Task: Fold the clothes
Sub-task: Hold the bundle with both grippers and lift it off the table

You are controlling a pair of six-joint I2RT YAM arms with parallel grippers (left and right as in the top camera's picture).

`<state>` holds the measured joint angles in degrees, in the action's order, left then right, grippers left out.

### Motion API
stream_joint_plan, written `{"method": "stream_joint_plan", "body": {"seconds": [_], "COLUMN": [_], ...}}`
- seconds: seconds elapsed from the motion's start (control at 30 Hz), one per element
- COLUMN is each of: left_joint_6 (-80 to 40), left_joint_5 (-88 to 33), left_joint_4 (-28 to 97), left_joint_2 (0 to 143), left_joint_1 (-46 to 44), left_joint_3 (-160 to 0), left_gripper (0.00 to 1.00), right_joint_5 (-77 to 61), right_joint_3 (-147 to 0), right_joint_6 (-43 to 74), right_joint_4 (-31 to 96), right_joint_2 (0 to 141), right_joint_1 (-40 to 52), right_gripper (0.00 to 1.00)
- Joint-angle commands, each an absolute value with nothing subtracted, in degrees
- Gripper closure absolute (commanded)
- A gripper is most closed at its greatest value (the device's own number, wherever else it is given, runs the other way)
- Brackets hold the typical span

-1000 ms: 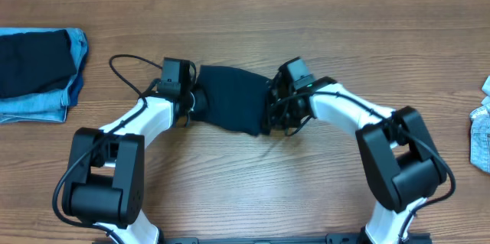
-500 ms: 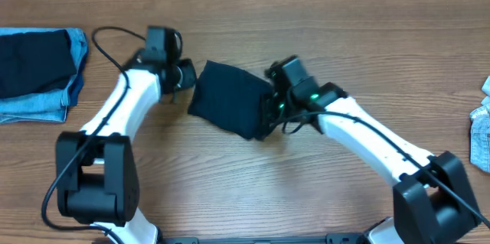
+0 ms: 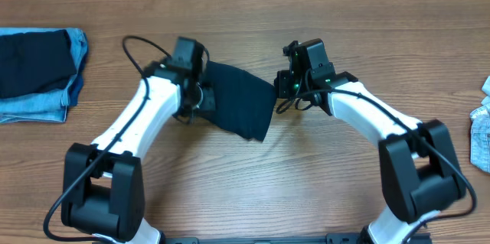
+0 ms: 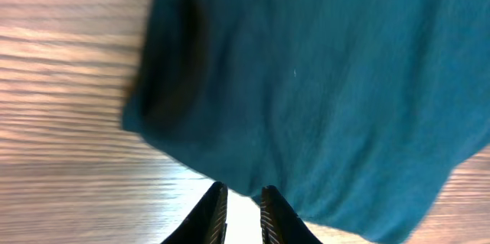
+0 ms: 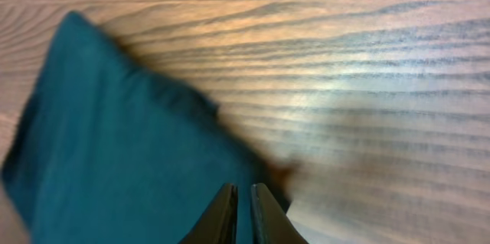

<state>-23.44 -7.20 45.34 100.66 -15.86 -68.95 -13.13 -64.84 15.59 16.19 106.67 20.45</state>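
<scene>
Along the left edge of the wooden bench (image 3: 245, 14) lies a stack of clothes (image 3: 38, 76), a dark navy piece on top of light blue denim; a further light denim piece (image 3: 481, 133) shows at the right edge. Both are well apart from the arms, and nothing lies between them and the middle. At the centre rests the folded navy shirt (image 3: 237, 106), a compact, slightly skewed rectangle that lies flat with its lower corner pointing toward the robot; the left wrist view shows a rolled fold along one side. The left pincer (image 4: 243, 213) hangs over the shirt's left edge with its tips a little apart, bare wood between them, gripping nothing. The right pincer (image 5: 243, 213) stands just beside the upper right corner, its tips all but pressed together and empty. Compared with a second ago, both pincers have let go of the shirt's sides: the left has swung out and returned, and the right has drawn back.
</scene>
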Motion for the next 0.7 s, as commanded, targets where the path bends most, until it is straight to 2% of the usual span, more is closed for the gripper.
{"method": "stream_joint_plan", "body": {"seconds": [0.0, 0.3, 0.53, 0.67], "left_joint_6": [-24.88, -25.71, -25.26, -24.82], "left_joint_5": [-6.66, -5.1, -2.35, -2.11], "left_joint_4": [42.3, 31.11, 25.12, 20.03], "left_joint_2": [100.22, 100.36, 100.4, 100.4], "left_joint_1": [-17.32, -17.23, -16.99, -15.29], "left_joint_3": [-63.46, -54.96, -54.92, -54.98], "left_gripper": [0.81, 0.79, 0.74, 0.72], "right_joint_5": [-13.26, -17.87, -27.31, -30.81], "right_joint_3": [-64.99, -64.99, -64.99, -64.99], "right_joint_6": [14.81, 14.98, 14.96, 15.64], "right_joint_4": [12.1, 7.7, 11.94, 18.9], "right_joint_2": [110.02, 114.87, 115.2, 114.48], "right_joint_1": [18.94, 17.91, 18.04, 18.11], "right_gripper": [0.89, 0.88, 0.92, 0.93]}}
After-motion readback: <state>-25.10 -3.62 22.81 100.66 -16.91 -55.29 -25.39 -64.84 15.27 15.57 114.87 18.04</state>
